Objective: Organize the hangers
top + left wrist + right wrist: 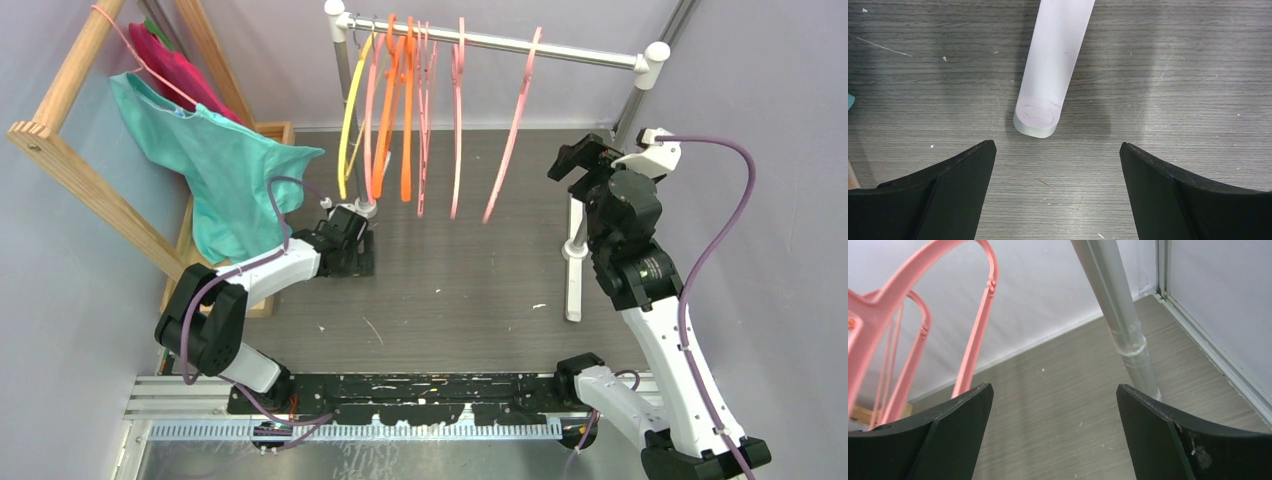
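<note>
1. Hangers hooked along rail at back of table: yellow at left end, then a pink, two orange, then more pinks, with last pink slanting, apart on right.
2. Left claw low over table beside rack foot, released. Fingers wide apart in wrist view, foot end just ahead between them, nothing gripped.
3. Right claw raised near right pole, released and empty. In wrist view, pink hanger ahead on left, pole ahead on right, neither touched.
4. Wooden frame at left carrying separate draped hanger with teal garment and magenta garment.
5. Wooden box behind teal garment, mostly hidden; contents impossible to tell.
</note>
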{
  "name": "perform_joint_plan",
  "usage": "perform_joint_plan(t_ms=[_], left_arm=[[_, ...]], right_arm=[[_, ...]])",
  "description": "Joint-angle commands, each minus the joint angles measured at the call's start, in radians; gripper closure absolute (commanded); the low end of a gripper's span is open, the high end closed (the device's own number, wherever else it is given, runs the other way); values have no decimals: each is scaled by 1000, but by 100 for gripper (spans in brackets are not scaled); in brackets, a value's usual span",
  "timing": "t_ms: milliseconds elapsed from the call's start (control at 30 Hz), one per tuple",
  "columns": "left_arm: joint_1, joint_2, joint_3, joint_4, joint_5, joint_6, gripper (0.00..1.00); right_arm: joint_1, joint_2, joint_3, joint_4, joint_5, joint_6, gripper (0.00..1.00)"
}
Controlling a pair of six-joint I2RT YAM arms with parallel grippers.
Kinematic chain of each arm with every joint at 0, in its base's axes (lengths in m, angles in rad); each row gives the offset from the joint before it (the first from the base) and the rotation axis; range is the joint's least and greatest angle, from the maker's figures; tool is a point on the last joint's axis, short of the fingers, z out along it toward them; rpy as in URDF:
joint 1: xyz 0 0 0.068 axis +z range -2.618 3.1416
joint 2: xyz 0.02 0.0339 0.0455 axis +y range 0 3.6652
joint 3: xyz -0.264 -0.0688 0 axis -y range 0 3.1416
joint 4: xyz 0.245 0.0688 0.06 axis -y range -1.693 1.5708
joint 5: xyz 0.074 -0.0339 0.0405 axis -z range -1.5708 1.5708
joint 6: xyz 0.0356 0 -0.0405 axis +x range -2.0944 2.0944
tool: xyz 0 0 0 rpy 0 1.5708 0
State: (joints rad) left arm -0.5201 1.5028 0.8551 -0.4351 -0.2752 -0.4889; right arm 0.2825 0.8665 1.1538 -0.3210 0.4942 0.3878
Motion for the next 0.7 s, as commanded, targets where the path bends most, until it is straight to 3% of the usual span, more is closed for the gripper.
perform_joint_plan(t_ms=[0, 200, 333, 500, 667], left_arm=[[-1, 1, 32, 50, -7, 10, 2], [-1, 12, 31, 60, 1, 18, 2], [-1, 26, 30, 69, 4, 13, 2], [-1, 26, 16, 79, 4, 10, 2], [-1, 32, 15, 75, -2, 10, 2]], right_arm=[[4, -37, 18, -66, 33, -32, 0], [3, -64, 7, -218, 17, -78, 0], [4, -74, -106, -271, -100, -39, 0], [7, -120, -362, -146, -233, -15, 0], [32, -116, -542, 35, -266, -31, 0]])
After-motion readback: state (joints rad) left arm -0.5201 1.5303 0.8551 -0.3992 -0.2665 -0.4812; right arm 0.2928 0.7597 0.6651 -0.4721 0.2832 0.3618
